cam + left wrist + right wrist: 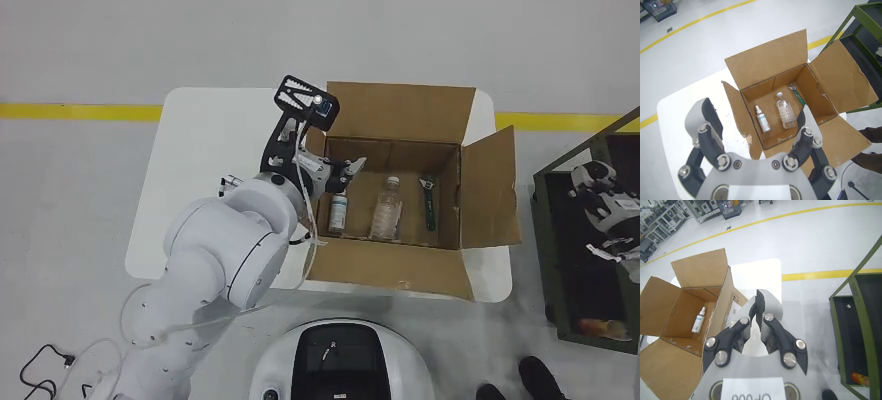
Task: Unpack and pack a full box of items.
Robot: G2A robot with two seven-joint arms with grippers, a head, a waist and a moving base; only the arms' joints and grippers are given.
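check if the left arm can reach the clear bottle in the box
Probably yes: the left hand is open above the open box, and the clear bottle lies uncovered inside, apart from the spray bottle and wrench.

White arm (225, 245), silver-and-black left gripper (756, 106)

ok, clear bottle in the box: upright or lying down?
Lying down: clear bottle rests on its side on the box floor.

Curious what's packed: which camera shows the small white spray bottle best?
The left wrist view: the small white spray bottle lies whole, label up, on the floor of the brown cardboard box. The top view shows it farther off; the right wrist view, sidelong past a box wall.
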